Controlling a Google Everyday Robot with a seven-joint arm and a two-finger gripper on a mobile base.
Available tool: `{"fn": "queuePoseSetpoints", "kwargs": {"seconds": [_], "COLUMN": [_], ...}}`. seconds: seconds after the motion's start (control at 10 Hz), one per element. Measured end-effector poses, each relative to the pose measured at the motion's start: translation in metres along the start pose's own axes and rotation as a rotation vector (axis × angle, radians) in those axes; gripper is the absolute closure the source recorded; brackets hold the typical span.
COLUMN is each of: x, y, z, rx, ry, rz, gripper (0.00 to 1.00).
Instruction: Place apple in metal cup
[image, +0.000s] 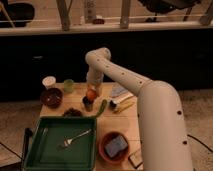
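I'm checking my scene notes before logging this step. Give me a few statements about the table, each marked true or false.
The apple is at the gripper, just above the metal cup. True.
A fork lies in the green tray. True.
The blue sponge lies in that tray. False: it is in the orange-brown bowl.
The white cup holds the apple. False: it stands apart, without it.
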Motion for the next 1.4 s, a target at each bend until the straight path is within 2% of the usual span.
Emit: {"fn": "queuePoseSetpoints", "kwargs": {"seconds": [1.4], "x": [-0.0006], "y": [0.0], "z": [-0.001], "rx": [0.003], "ry": [-0.016], "rz": [-0.01], "gripper": [1.0]}}
